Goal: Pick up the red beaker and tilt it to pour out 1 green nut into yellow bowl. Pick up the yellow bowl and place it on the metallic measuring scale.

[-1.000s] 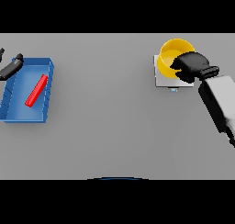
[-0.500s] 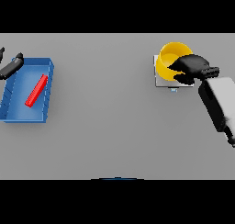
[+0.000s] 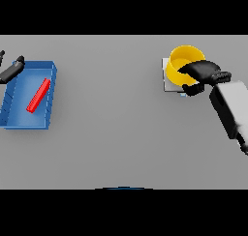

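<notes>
The yellow bowl (image 3: 179, 56) stands on the metallic scale (image 3: 167, 85) at the right back of the table. My right hand (image 3: 204, 70) reaches over the bowl's near right rim, fingers curled inside and thumb outside below it, and the hand is opening, letting go of the bowl. The red beaker (image 3: 38, 95) lies on its side in the blue tray (image 3: 29, 125) at the far left. Just beyond the tray's back left corner my left hand (image 3: 11, 70) rests open, with nothing in it. No green nut can be made out.
The right forearm (image 3: 231, 108) slants in from the right edge toward the scale. A wide grey table surface (image 3: 111, 104) separates the tray from the scale.
The right arm has shifted very slightly to the right; the bowl stays on the scale. The left hand and the tray have not moved.
</notes>
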Controlling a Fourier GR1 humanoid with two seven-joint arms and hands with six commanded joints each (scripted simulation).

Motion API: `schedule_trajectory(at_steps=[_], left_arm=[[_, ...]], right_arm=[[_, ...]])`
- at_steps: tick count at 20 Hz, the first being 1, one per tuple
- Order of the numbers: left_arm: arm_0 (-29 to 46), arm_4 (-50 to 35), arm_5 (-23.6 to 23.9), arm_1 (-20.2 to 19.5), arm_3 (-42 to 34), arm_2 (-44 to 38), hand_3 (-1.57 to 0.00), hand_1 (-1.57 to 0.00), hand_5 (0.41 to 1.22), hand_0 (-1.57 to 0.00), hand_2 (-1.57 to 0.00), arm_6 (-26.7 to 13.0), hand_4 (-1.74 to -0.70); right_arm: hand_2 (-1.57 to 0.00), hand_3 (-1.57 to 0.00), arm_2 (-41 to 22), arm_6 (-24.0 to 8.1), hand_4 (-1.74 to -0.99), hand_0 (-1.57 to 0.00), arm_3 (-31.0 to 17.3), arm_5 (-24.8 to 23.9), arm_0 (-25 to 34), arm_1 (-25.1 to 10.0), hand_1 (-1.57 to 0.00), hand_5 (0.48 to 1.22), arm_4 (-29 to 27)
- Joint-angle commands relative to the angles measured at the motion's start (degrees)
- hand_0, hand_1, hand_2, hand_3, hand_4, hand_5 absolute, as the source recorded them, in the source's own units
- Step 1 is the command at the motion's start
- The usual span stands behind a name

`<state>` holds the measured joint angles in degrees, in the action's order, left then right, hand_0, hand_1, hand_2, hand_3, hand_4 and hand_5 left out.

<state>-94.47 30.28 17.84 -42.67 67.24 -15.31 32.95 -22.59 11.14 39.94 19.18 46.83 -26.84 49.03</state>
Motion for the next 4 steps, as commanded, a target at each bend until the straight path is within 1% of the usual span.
schedule_trajectory(at_steps=[1,2,4], left_arm=[[0.2,0.05,-0.16,0.39,-0.33,-0.16,0.0,0.0,0.697,0.0,0.0,-0.15,-0.72],[-0.04,0.27,-0.02,0.33,-0.13,0.05,0.0,0.0,0.696,0.0,0.0,-0.03,-0.72],[-0.01,0.42,-0.15,0.03,0.16,0.24,0.0,0.0,0.693,0.0,0.0,-0.02,-0.72]], right_arm=[[-0.2,-0.35,0.0,-0.63,-1.431,-0.08,0.36,0.66,-0.04,0.13,-0.12,0.799,-0.14],[-0.16,-0.32,0.2,-1.28,-1.422,-0.06,0.54,0.97,-0.14,-0.29,-0.1,0.785,-0.2],[-0.1,-0.27,0.4,-1.46,-1.41,-0.04,0.37,1.45,0.16,-0.43,-0.06,0.759,-0.39]])
